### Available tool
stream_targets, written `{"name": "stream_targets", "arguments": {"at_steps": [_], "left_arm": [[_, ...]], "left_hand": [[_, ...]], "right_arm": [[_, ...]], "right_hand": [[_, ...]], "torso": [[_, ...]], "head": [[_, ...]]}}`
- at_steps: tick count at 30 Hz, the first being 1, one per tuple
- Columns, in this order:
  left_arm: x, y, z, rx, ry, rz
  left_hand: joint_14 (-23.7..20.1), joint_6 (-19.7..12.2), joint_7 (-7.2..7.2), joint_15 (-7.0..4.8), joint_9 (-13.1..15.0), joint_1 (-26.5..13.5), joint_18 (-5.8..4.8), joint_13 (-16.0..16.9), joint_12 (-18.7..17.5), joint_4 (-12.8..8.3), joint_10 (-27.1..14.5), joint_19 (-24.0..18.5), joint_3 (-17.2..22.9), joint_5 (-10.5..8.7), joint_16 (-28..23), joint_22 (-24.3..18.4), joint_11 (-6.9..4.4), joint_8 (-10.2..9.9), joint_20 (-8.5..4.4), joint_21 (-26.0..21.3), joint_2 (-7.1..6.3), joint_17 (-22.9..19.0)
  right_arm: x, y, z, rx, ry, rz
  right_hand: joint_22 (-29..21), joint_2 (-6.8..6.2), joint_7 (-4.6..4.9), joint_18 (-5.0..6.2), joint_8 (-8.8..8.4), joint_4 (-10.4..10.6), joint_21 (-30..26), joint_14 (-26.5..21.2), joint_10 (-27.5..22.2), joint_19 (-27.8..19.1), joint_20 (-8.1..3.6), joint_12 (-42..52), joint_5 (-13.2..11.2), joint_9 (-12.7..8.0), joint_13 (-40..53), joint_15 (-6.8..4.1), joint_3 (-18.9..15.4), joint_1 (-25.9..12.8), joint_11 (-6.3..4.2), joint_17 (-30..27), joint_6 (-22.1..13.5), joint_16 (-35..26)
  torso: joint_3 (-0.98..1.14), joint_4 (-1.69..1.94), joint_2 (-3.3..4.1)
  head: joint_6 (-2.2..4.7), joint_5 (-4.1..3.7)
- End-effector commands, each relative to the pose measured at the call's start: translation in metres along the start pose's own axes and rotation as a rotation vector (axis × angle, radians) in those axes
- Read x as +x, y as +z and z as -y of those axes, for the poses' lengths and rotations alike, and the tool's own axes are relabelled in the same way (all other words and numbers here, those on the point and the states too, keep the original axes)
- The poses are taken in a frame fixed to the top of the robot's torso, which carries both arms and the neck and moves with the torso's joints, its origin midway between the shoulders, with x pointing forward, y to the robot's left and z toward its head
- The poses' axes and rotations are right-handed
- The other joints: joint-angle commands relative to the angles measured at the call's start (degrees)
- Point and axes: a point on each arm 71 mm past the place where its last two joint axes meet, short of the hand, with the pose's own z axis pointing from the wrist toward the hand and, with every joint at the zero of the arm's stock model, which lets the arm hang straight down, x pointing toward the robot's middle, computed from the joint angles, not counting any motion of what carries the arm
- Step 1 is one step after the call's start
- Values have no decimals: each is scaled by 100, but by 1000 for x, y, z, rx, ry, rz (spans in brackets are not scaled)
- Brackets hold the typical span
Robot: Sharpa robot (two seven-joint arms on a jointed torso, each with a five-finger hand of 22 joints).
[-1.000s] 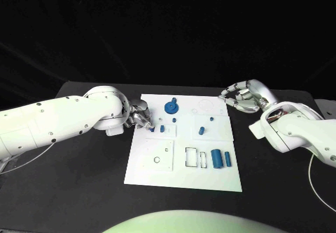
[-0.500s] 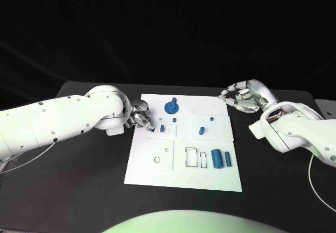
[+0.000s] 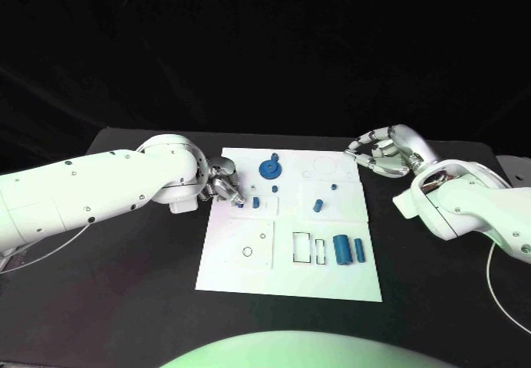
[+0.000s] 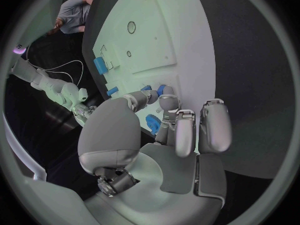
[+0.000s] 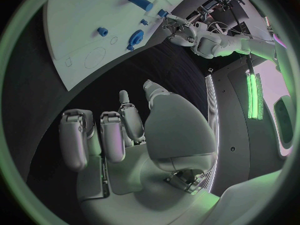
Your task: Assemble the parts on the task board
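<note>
Little had moved since a second ago; left hand (image 3: 222, 184) stayed at task board's (image 3: 249, 277) left edge | fingertips pinched a small blue peg (image 3: 240, 205), beside another peg (image 3: 255, 203) | right hand (image 3: 382, 152) hovered off the far right corner, fingers curled, holding nothing | blue gear (image 3: 270, 167) near far edge; smooth blue cylinders (image 3: 342, 250) near right edge.

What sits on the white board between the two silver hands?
In the head view, the blue gear-shaped part lies between the left hand and the right hand, on the white task board.
</note>
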Motion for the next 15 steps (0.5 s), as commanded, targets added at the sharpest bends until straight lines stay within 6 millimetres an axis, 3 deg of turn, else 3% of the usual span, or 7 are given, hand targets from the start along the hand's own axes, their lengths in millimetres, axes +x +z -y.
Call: {"name": "stream_targets", "arguments": {"at_steps": [1, 14, 15], "left_arm": [[4, 2, 4, 14, 2, -19], [4, 3, 2, 7, -1, -20], [4, 3, 2, 6, -4, -17]], "left_hand": [[520, 0, -30, -32, 4, -24, -74, -3, 17, -869, 30, 24, 837, -4, 30, 4, -11, -5, -4, 26, 0, 1197], [511, -75, -78, -58, 18, -102, -72, -59, -40, -697, 17, 16, 491, -86, 16, -7, -41, 21, -20, 11, -5, 1169], [507, -84, -101, -69, 7, -159, -70, -76, -56, -598, 3, 12, 329, -96, 8, -15, -60, 17, -27, 2, -20, 1153]], "right_arm": [[1, 0, -1, -11, -3, -9], [1, 0, -1, -11, -3, -8], [1, 0, -1, -11, -3, -8]], "right_hand": [[1143, 34, -2, 110, 39, -4, -14, 433, 0, 314, -22, 5, 32, -8, 281, -34, -10, -10, -1, 844, -40, -30], [1132, 32, -4, 114, 59, -4, -35, 431, -8, 306, -26, -4, 42, -16, 269, -36, -23, -8, -3, 834, -47, -39], [1132, 32, -4, 114, 59, -4, -35, 431, -8, 306, -26, -4, 42, -16, 269, -36, -23, -8, -3, 834, -47, -39]], "torso": [[2, 4, 0], [3, 4, -2], [3, 5, -3]], "head": [[-4, -10], [-20, -25], [-22, -27]]}}
